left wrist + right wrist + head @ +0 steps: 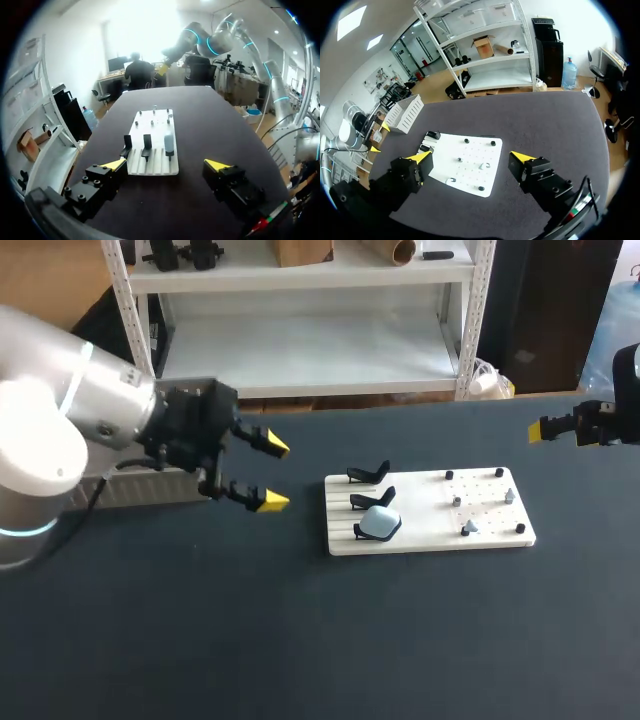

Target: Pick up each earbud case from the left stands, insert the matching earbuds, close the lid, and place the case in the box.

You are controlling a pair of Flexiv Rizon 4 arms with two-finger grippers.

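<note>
The pale blue earbud case [379,524] sits on the front one of three black stands [368,474] at the left end of the white board [430,537], and small earbuds [470,528] lie toward the board's right end. The left gripper [275,475] hangs just left of the board, jaws wide apart and empty. The right gripper [472,157], well off the board's right end, is equally spread and holds nothing.

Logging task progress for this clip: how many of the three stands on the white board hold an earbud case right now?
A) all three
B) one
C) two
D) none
B: a single pale blue earbud case sits on the stand nearest the head camera, while the other two stands are bare.
</note>
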